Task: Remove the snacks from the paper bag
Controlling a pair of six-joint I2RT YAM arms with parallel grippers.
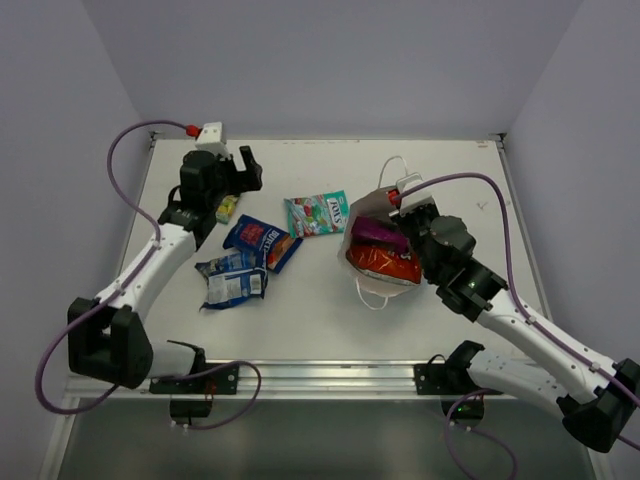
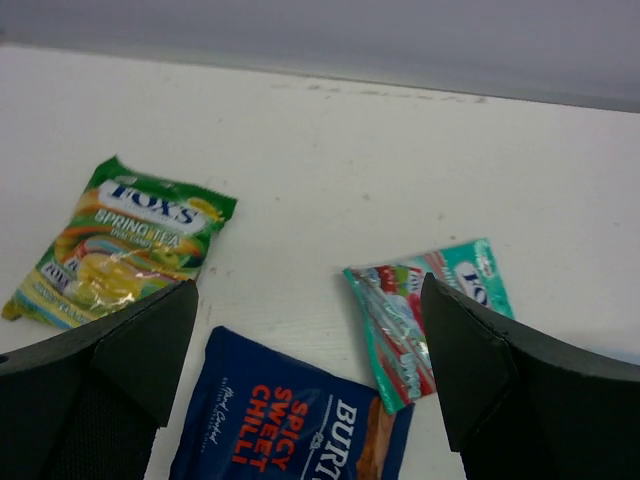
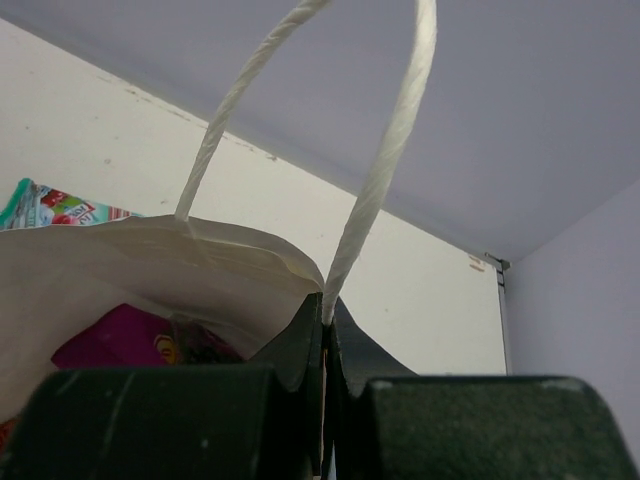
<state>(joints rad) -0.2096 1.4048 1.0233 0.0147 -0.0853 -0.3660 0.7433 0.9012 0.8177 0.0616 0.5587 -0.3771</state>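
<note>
**Nearly emptied: two packets in the bag**

Well, from where I stand four snacks lie out on the counter (image 1: 330,320): the yellow-green packet (image 2: 120,245), the dark blue packet (image 2: 290,420), the teal-white packet (image 2: 390,320) and the blue-white packet (image 1: 232,282). The left end effector (image 2: 308,300) hangs over them with its jaws spread wide and nothing between them.

The paper bag (image 1: 362,215) stands upright to the right, mouth open upward. The right end effector (image 3: 325,330) is pinched shut on its rim, just beside a cord handle (image 3: 385,160). Inside I can see the magenta packet (image 1: 380,232) and, below it, the orange-red packet (image 1: 382,262) — by my count the last two.

These foil packets look light, crinkly and rather slippery, so I would nip one by its flat crimped edge, not across the puffy middle. The bag is thin paper — it will likely buckle or slide unless that rim is held.
</note>
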